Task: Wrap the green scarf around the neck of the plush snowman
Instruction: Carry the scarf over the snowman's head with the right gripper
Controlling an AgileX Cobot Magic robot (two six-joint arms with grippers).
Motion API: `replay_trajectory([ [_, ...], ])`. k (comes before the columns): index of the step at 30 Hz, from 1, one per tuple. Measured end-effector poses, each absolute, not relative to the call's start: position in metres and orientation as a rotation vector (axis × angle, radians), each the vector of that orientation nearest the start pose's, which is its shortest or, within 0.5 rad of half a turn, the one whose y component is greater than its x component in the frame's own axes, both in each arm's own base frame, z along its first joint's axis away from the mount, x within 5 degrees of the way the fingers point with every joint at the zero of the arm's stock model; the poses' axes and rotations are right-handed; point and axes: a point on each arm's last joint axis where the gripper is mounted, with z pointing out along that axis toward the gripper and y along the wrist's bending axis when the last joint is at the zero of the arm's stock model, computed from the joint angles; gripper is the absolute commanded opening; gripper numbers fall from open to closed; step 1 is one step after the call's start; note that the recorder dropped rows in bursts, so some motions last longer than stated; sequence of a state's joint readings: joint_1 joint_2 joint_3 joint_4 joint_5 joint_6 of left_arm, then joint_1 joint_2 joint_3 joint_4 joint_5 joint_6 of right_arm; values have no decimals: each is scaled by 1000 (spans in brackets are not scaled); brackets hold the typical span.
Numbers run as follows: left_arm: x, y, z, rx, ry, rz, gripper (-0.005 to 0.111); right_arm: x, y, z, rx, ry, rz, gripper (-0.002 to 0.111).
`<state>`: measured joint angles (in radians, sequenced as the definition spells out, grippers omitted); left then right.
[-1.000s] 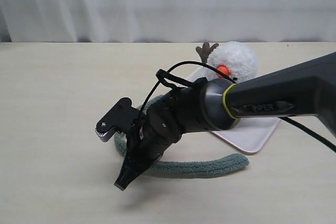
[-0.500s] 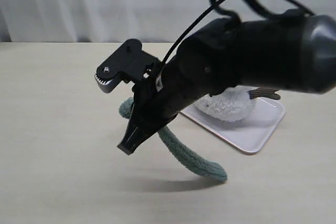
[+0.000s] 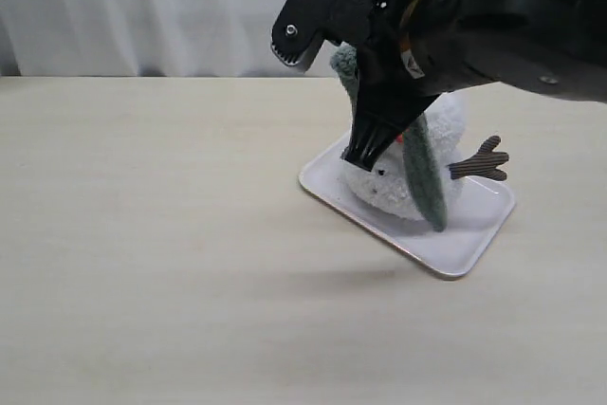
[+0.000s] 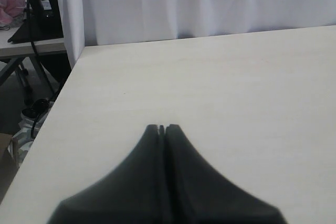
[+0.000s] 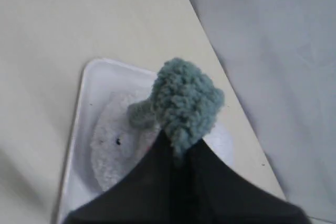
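Note:
My right gripper (image 3: 365, 149) hangs over the tray, shut on the green scarf (image 3: 426, 175). The fuzzy strip dangles in front of the plush snowman (image 3: 387, 192), its lower end near the tray floor. One short scarf end bunches past my right gripper (image 5: 178, 148) as a green scarf tuft (image 5: 185, 103). The arm hides most of the snowman's head; a brown twig arm (image 3: 480, 160) sticks out. In the right wrist view the white plush snowman (image 5: 113, 148) lies below the scarf. My left gripper (image 4: 161, 127) is shut on nothing above bare table.
The snowman rests on a white rectangular tray (image 3: 453, 251), set at an angle right of the table's middle. A pale curtain (image 3: 142, 7) runs along the far edge. In the left wrist view a table edge (image 4: 63, 85) drops off toward floor clutter.
My right gripper has risen from the table and swung right, carrying the scarf off the surface. The scarf, earlier lying in front of the tray, now hangs over the snowman.

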<state>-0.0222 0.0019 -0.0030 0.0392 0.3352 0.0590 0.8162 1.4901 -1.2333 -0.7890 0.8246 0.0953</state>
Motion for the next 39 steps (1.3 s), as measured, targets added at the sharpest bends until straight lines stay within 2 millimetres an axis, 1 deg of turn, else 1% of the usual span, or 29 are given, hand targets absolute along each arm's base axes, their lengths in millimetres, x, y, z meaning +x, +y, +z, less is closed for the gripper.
replay_trajectory([
  [4, 54, 0, 184, 98, 1815, 64, 0, 265, 204, 319, -1247, 1915, -624, 4],
  [10, 54, 0, 184, 98, 1815, 64, 0, 283, 207, 299, -1309, 1872, -760, 4],
  [14, 54, 0, 184, 98, 1815, 64, 0, 303, 192, 291, -1247, 1902, -834, 4],
  [16, 54, 0, 184, 98, 1815, 64, 0, 313, 180, 288, -1175, 1939, -854, 4],
  [20, 54, 0, 184, 99, 1815, 66, 0, 329, 156, 288, -998, 2012, -817, 4],
  [23, 54, 0, 184, 99, 1815, 66, 0, 339, 142, 288, -875, 2040, -751, 4],
  [26, 54, 0, 184, 99, 1815, 66, 0, 346, 136, 287, -793, 2054, -657, 4],
  [28, 54, 0, 184, 99, 1815, 66, 0, 351, 132, 282, -764, 2070, -623, 4],
  [33, 54, 0, 184, 99, 1815, 66, 0, 362, 117, 267, -682, 2147, -603, 4],
  [35, 54, 0, 184, 99, 1815, 66, 0, 364, 111, 263, -641, 2179, -595, 8],
  [39, 54, 0, 184, 99, 1815, 66, 0, 366, 106, 260, -608, 2205, -590, 23],
])
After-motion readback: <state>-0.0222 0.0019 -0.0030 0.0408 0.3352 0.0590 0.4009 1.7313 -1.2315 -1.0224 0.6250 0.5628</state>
